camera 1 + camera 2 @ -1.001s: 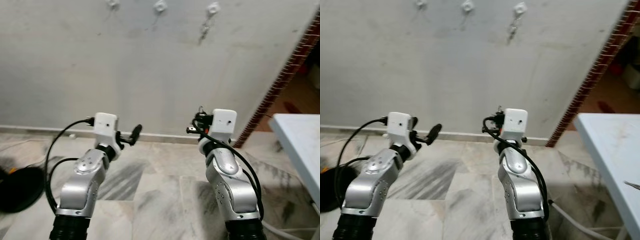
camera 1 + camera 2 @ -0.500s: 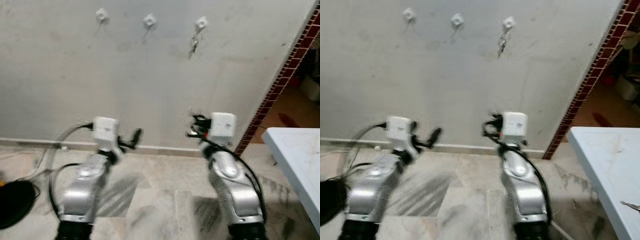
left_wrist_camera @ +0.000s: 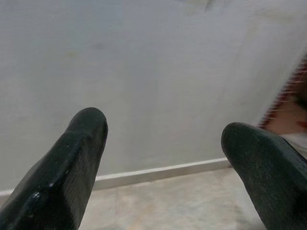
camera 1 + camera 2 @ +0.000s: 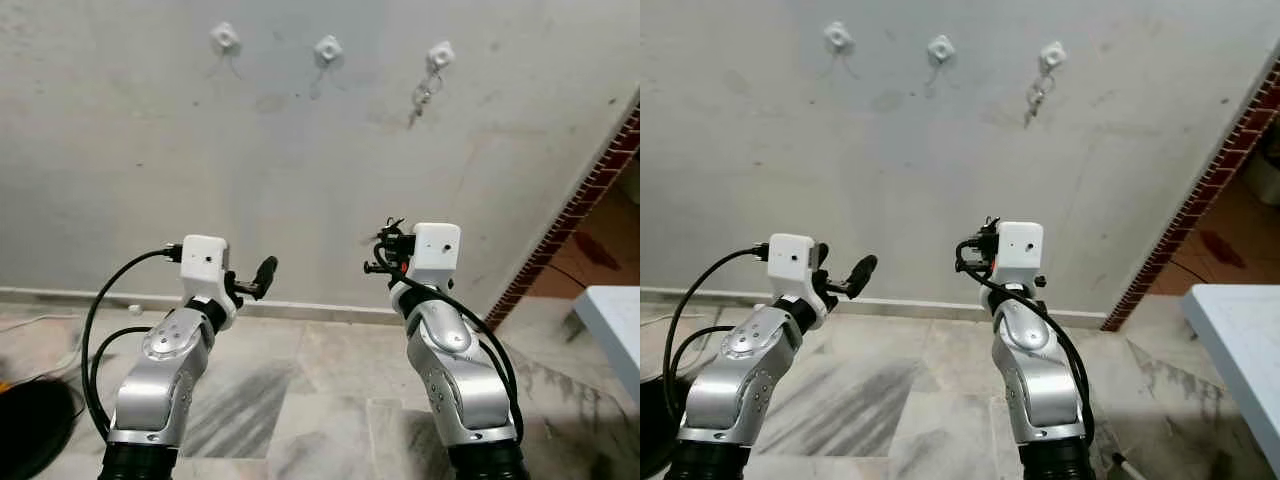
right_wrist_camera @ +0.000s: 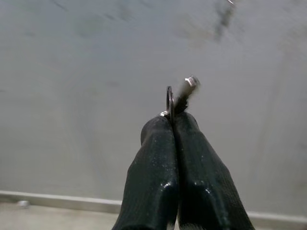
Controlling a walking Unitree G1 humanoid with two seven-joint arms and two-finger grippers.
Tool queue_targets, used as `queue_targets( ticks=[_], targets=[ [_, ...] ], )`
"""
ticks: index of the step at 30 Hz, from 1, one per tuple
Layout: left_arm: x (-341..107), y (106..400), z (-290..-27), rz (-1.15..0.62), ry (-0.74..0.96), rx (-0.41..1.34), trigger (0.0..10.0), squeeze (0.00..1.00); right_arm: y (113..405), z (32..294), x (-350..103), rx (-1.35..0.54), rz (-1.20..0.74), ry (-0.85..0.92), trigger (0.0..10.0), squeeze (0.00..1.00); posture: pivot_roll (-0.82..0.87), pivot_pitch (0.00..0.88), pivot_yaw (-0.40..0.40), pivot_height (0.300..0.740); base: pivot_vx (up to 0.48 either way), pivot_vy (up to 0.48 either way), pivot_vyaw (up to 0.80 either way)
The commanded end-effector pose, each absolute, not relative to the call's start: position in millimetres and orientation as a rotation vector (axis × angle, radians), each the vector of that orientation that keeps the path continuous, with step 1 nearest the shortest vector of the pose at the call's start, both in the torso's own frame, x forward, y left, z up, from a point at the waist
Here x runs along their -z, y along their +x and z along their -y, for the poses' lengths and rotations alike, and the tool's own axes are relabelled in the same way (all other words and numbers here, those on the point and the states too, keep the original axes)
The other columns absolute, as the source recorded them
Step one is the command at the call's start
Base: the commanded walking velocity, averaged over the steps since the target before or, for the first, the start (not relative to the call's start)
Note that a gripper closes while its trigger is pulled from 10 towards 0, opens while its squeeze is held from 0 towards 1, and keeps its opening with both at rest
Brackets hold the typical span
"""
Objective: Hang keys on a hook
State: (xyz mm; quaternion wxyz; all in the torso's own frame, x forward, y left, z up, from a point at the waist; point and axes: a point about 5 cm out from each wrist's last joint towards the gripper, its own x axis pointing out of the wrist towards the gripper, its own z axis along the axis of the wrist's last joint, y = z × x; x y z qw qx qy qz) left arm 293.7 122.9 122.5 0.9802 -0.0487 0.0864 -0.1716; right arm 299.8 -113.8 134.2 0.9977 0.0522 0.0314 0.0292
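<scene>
- Overhead, three white wall hooks sit in a row on the grey plaster wall [image 4: 150, 150]: the left hook [image 4: 226, 39], the middle hook [image 4: 327, 48] and the right hook [image 4: 439, 55].
- A bunch of keys [image 4: 422, 98] already hangs from the right hook, dangling against the wall just below it.
- The right gripper [image 5: 173, 117] is raised in front of the wall, well below the hooks, with its two black fingers [image 5: 153, 163] pressed together on a small key ring [image 5: 170, 99]; a metal key tip pokes out past the fingertips.
- From the head camera, that right gripper sits at the end of the silver right arm [image 4: 455, 365], under a white wrist camera block.
- The left gripper [image 3: 163, 139] is held up at about the same height, its fingers [image 3: 76, 158] spread wide apart with nothing between them, pointing at the wall and the skirting strip.
- A black cable [image 4: 100, 310] loops beside the left arm [image 4: 165, 365].
- Marbled floor tiles [image 4: 320, 400] lie below, a brick edge [image 4: 585, 200] runs along the right, and a pale table corner [image 4: 615, 310] shows near it.
</scene>
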Motion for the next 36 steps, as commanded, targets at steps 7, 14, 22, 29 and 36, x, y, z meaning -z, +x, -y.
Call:
queue_targets(
  ticks=[7,14,22,29,36],
  targets=[
    [-129.4,297.0,-131.0,-0.148,-0.072,0.329,10.0,0.00,301.4,104.8,-144.8,-0.083,-0.025,0.116,10.0,0.00,0.12,0.000,-0.050,0.740,0.400,0.264,0.00],
    [-128.6,297.7,-129.8,-0.153,-0.066,0.328,10.0,0.00,301.2,104.7,-148.6,-0.081,0.002,0.093,10.0,0.00,0.12,0.000,-0.049,0.740,0.400,0.000,0.00],
    [-130.1,297.3,-127.4,-0.139,-0.068,0.347,10.0,0.00,301.9,104.6,-149.8,-0.078,0.010,0.089,10.0,0.00,0.12,0.000,-0.050,0.740,0.000,0.000,0.00],
    [-130.8,297.5,-125.9,-0.135,-0.073,0.355,10.0,0.00,301.9,104.6,-149.8,-0.078,0.010,0.089,10.0,0.00,0.12,0.000,-0.050,0.740,0.000,-0.224,0.00],
    [-130.8,297.3,-125.5,-0.134,-0.076,0.357,10.0,0.00,302.2,104.7,-149.3,-0.077,0.007,0.088,10.0,0.00,0.12,0.000,-0.052,0.740,0.000,-0.446,0.00]
  ],
)
